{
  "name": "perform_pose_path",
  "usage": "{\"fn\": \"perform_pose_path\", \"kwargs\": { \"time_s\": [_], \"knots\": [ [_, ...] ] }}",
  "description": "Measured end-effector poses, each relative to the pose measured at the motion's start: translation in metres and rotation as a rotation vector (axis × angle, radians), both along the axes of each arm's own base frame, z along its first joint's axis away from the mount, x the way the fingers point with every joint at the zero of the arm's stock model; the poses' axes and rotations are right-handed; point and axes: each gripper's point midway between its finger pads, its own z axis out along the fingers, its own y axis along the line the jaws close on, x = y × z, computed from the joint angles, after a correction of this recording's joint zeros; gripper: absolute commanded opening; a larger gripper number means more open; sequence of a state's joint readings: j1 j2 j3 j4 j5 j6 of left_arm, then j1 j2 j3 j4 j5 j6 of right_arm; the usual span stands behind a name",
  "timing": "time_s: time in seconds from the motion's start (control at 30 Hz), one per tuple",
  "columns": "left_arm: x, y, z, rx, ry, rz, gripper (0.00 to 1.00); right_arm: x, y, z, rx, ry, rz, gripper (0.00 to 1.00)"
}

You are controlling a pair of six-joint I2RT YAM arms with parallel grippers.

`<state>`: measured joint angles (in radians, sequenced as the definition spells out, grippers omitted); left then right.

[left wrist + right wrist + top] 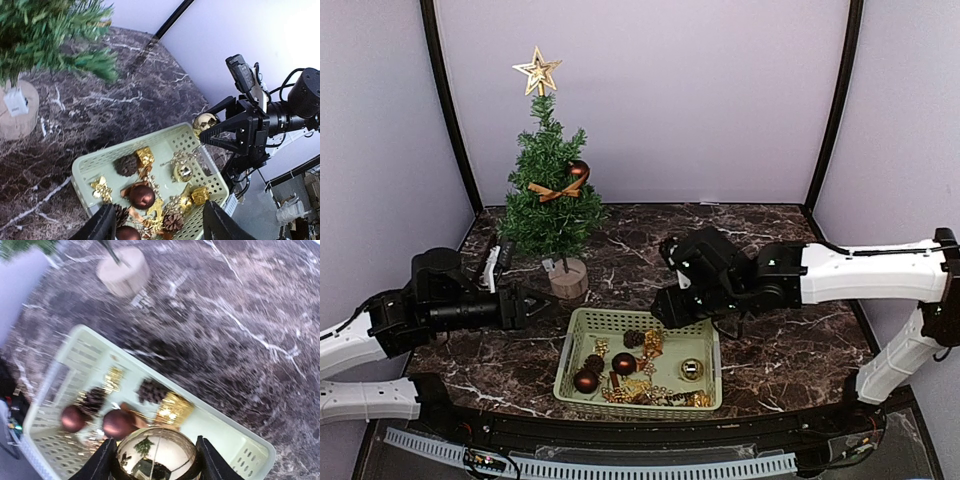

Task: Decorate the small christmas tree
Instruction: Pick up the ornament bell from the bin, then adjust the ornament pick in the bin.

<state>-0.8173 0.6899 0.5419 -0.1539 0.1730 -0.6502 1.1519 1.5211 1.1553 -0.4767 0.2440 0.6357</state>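
Observation:
The small christmas tree [550,205] stands at the back left on a round wooden stump [568,279], with a gold star [537,72], a gold-brown bow [557,190] and a dark red ball [578,170] on it. A pale green basket [563,365] of ornaments sits in front of it. My right gripper [156,460] is shut on a shiny gold ball [156,452] above the basket's far edge. The ball also shows in the left wrist view [205,121]. My left gripper [535,303] is open and empty, left of the basket, pointing at it.
The basket [100,156] holds dark red balls [142,196], pine cones [126,164], small gold gift boxes [145,156], a gold ball [183,172] and gold sprigs. The tree's low branches [90,62] hang over the table near my left arm. Purple walls enclose the table.

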Motion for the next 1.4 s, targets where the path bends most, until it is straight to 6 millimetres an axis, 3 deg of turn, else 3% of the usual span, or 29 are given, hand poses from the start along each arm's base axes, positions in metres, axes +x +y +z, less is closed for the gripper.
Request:
{"fn": "perform_pose_path", "kwargs": {
  "time_s": [0.1,0.27,0.47,0.63,0.77,0.97,1.17,1.4],
  "knots": [
    [0.000,-0.002,0.025,-0.039,-0.091,-0.023,0.64,-0.002,0.011,0.030,0.108,-0.013,0.026,0.45],
    [0.000,-0.015,0.045,-0.096,-0.158,-0.079,0.64,-0.006,0.034,0.060,0.246,-0.019,0.083,0.45],
    [0.002,-0.041,0.047,-0.140,-0.161,-0.179,0.67,-0.009,0.054,0.097,0.386,-0.045,0.140,0.45],
    [-0.002,-0.056,0.053,-0.194,-0.196,-0.255,0.73,-0.014,0.060,0.122,0.479,-0.065,0.175,0.45],
    [-0.003,-0.066,0.047,-0.198,-0.202,-0.304,0.78,-0.018,0.065,0.148,0.570,-0.088,0.205,0.45],
    [-0.005,-0.082,0.033,-0.180,-0.196,-0.380,0.80,-0.023,0.072,0.168,0.652,-0.106,0.246,0.46],
    [-0.014,-0.099,0.042,-0.202,-0.243,-0.448,0.81,-0.027,0.076,0.180,0.700,-0.114,0.281,0.46],
    [-0.008,-0.112,0.041,-0.226,-0.264,-0.459,0.80,-0.031,0.079,0.187,0.730,-0.116,0.310,0.46]
  ]
}}
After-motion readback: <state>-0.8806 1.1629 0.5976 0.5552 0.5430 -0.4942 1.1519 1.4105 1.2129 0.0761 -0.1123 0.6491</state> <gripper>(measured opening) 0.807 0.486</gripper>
